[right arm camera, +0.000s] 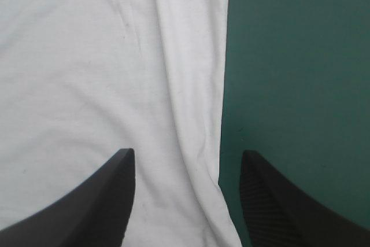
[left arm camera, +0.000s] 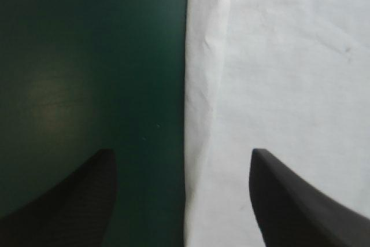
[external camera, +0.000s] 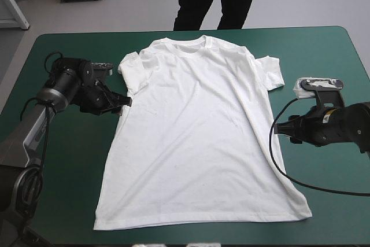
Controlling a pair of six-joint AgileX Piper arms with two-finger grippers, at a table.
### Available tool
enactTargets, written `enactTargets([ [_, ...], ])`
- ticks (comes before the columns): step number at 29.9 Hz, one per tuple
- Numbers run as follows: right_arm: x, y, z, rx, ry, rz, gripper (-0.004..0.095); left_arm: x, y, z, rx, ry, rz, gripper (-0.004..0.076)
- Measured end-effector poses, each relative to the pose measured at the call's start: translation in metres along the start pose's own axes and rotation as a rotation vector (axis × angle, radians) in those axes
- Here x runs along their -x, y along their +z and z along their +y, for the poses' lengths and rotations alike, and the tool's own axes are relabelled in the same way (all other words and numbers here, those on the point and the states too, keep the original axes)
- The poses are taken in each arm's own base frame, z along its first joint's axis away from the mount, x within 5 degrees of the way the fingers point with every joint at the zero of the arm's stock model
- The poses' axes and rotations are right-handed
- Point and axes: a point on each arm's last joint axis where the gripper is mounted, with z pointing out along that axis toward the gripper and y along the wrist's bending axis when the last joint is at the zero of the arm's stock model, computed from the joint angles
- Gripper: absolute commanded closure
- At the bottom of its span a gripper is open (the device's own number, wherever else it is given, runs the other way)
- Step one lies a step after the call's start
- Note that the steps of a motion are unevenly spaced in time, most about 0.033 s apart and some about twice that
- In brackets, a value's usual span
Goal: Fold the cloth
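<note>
White T-shirt [external camera: 196, 137] flat on teal-green table [external camera: 58, 201], collar far, hem near | left gripper [left arm camera: 182, 153] released, straddling left side edge | right gripper [right arm camera: 186, 153] released, straddling right side edge | progress: apparently no fold made, all folding left

A: How was the light?
B: Bright and even; the T-shirt [external camera: 196, 137] cast barely any shadow.
A: Any glare?
B: A pale patch on the teal-green cover [left arm camera: 52, 102], ten o'clock of the left gripper [left arm camera: 180, 151].
</note>
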Motion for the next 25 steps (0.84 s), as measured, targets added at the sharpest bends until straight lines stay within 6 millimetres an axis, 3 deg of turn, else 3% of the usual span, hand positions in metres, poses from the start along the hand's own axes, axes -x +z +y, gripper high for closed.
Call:
enactTargets([
  [20, 0.000, 0.000, -0.001, -0.007, -0.003, -0.002, 0.0431, 0.040, 0.073, -0.002, -0.035, 0.048, 0.054, 0.0250],
  [23, 0.000, 0.000, -0.001, -0.007, -0.003, -0.002, 0.0441, 0.045, 0.087, -0.003, -0.040, 0.046, 0.075, 0.0290],
  [25, 0.000, 0.000, -0.001, -0.007, -0.003, -0.002, 0.0442, 0.046, 0.090, -0.004, -0.035, 0.053, 0.085, 0.0363],
])
